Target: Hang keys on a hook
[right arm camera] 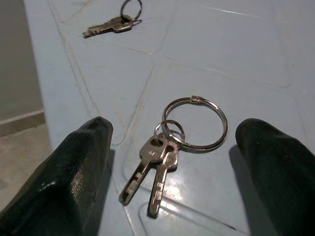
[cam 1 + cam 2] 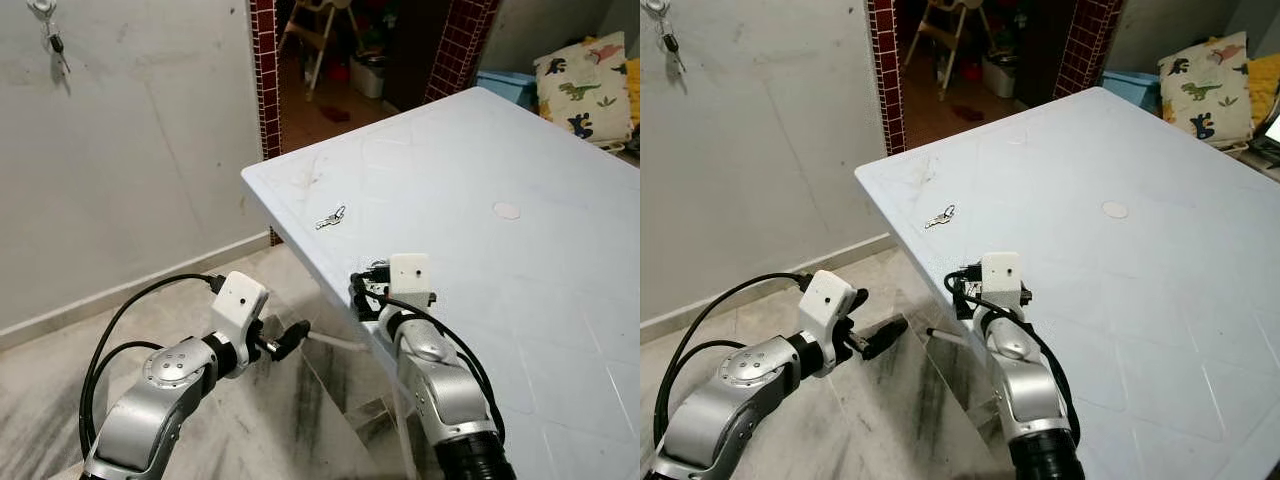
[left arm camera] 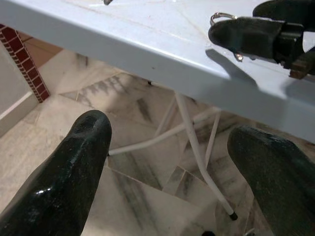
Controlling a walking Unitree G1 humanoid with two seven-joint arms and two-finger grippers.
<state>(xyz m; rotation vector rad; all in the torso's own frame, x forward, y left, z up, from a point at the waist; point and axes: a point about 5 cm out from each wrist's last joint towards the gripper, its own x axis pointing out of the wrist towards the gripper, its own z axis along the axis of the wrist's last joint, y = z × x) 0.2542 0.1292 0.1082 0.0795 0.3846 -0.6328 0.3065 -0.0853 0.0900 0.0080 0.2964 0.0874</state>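
Keys on a large ring (image 1: pixel 178 142), two of them on a small inner ring linked to a big split ring, are lying flat on the pale blue plastic table (image 2: pixel 520 300) close to its near edge, directly between the spread fingertips of the right gripper (image 1: pixel 177 162). The right gripper is hovering low over the tabletop with its fingers wide apart, released and grasping nothing; neither black finger (image 1: pixel 74 172) is touching the keys. A second single key on a small ring (image 2: pixel 331 217) is resting farther along the same table, near the corner, well apart from the first set. On the grey wall at upper left a hook (image 2: pixel 42 8) is carrying another bunch of keys (image 2: pixel 58 45) that is hanging down from it. The left gripper (image 2: pixel 285 340) is sitting below and beside the table edge, over the marbled floor (image 3: pixel 128 98), fingers apart and holding nothing. In the left wrist view the white table legs (image 3: pixel 197 147) are showing under the tabletop, with a strip of red brick (image 3: pixel 24 59) at the side. Beyond the table a doorway framed in red brick (image 2: pixel 265 70) is opening onto a room with a wooden stool (image 2: pixel 320 30), and a dinosaur-print pillow (image 2: pixel 583 85) is leaning at far right. No writing or brand marks are legible anywhere.
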